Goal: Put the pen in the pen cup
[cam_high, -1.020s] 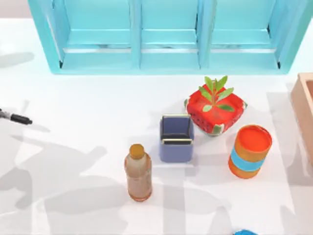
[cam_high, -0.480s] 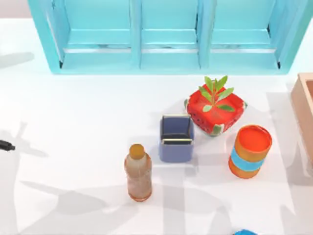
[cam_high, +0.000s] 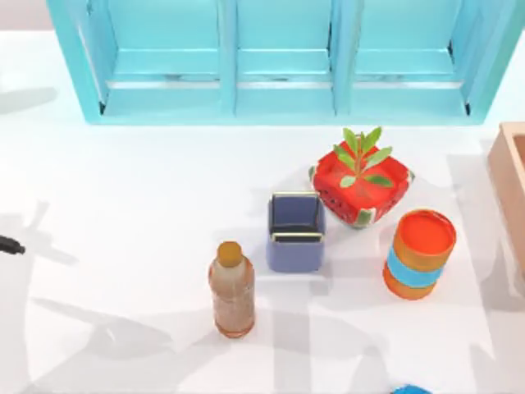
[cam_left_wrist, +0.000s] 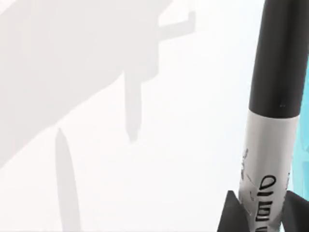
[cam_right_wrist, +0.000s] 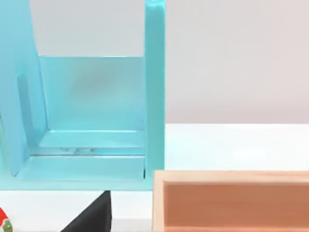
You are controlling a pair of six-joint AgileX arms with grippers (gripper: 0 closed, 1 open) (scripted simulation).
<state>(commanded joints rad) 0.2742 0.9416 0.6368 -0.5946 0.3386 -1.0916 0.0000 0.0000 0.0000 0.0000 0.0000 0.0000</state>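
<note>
- Pen [cam_left_wrist: 273, 116]: the left wrist view is showing its black end and silvery-white barrel with black lettering, pinched between the two dark fingers [cam_left_wrist: 231, 215] of the left gripper [cam_left_wrist: 263, 217], above the white table [cam_left_wrist: 145, 145]. In the top view only a black tip [cam_high: 10, 245] is poking in at the far left edge of the table.
- Left gripper: clamped on the pen's barrel, at the table's left edge, well apart from the cup.
- Cup [cam_high: 295, 231]: square, periwinkle-blue, with a metallic rim, standing upright near the table's middle.
- Bottle [cam_high: 231, 289]: standing just left of and nearer than the cup.
- Strawberry planter [cam_high: 361, 185]: red, with green leaves, sitting just right of and behind the cup.
- Orange cylinder [cam_high: 418, 253]: blue-banded, standing right of the cup.
- Shelf [cam_high: 279, 61]: turquoise, running along the far side.
- Wooden box [cam_high: 510, 185]: lying at the right edge, also seen in the right wrist view [cam_right_wrist: 231, 200].
- Right gripper: one dark finger [cam_right_wrist: 94, 217] is visible in the right wrist view, near the box; whether the claw is apart or together cannot be told.
</note>
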